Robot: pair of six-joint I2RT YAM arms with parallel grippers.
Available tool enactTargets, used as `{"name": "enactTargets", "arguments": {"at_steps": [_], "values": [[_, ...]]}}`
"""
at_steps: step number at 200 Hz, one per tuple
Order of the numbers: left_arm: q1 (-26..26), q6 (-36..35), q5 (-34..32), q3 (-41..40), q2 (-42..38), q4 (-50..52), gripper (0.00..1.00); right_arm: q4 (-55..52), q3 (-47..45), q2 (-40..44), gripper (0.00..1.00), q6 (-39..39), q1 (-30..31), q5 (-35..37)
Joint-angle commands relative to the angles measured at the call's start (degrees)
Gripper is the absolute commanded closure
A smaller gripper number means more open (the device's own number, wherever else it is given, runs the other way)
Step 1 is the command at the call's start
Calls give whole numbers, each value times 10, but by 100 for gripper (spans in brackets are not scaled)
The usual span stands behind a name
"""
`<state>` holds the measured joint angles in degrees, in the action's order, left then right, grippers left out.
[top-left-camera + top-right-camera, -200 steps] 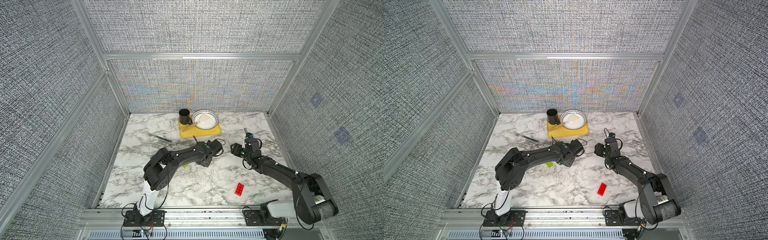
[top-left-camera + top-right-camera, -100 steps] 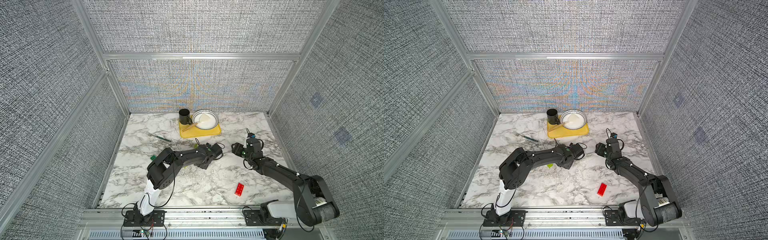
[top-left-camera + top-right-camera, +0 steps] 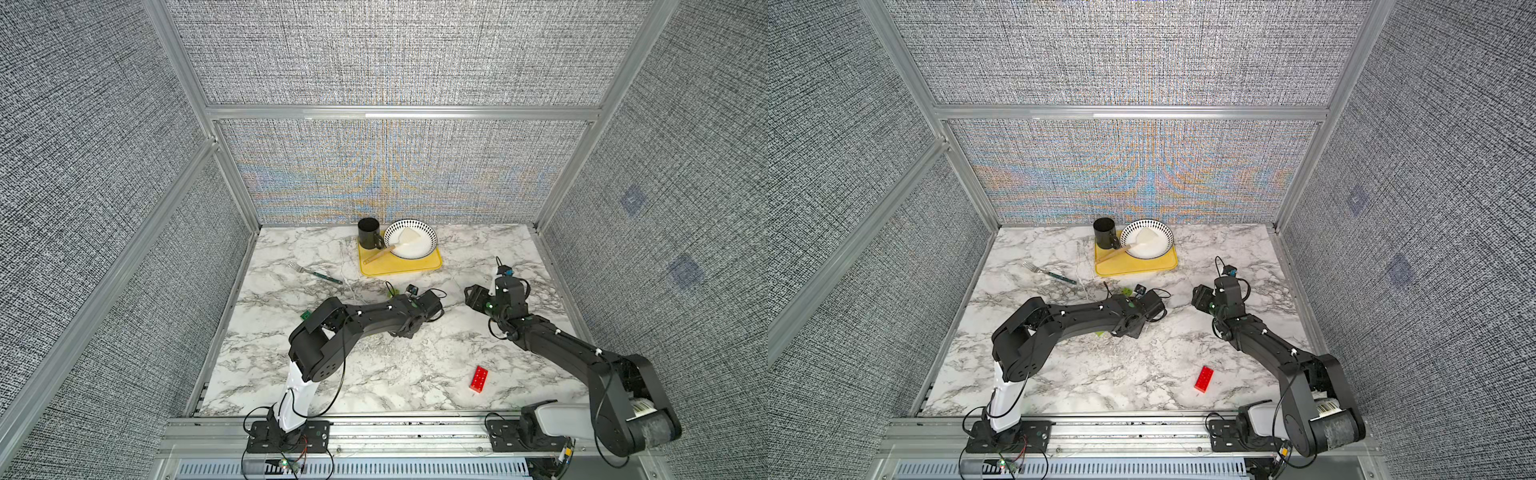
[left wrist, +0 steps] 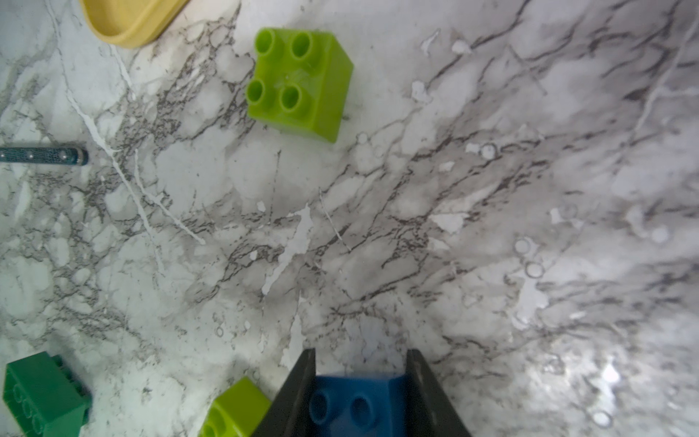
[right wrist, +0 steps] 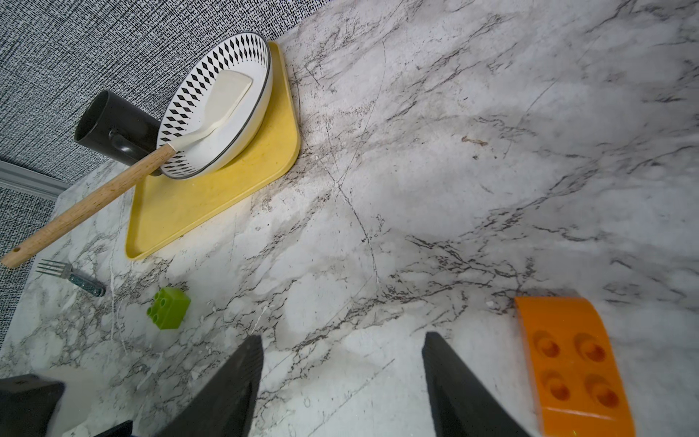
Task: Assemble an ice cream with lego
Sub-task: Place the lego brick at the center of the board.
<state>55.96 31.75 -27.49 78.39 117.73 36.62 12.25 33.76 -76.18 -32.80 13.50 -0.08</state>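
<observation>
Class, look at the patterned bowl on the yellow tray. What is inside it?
A white spatula lies in the bowl, its wooden handle sticking out over the rim. The bowl's floor beneath it is hidden.

We find no words, numbers or brand marks we can read anywhere here. We do spot a white striped sticker point(image 3: 643, 406) on the right arm point(image 3: 557, 343), near its base, print too small to make out.

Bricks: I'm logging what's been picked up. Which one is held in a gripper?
The blue brick, clamped in the left gripper. The two lime-green, dark green, orange and red bricks all lie loose on the table.
</observation>
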Motion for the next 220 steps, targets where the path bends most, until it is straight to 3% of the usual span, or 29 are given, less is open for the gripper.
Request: {"name": "enactTargets", "arguments": {"at_steps": [1, 105, 155, 177, 220], "values": [[1, 14, 48, -10, 2, 0, 63, 9, -3, 2, 32, -1, -1, 5], [4, 30, 65, -21, -21, -9, 46, 9, -2, 0, 31, -1, -4, 6], [1, 42, 87, 16, -52, 41, 26, 9, 1, -6, 31, 1, -4, 5], [-9, 63, 120, 21, -53, 57, 19, 7, 3, -12, 32, 3, -4, 1], [-38, 117, 175, 24, -40, 63, 17, 5, 7, -17, 31, 6, -4, -4]]}}
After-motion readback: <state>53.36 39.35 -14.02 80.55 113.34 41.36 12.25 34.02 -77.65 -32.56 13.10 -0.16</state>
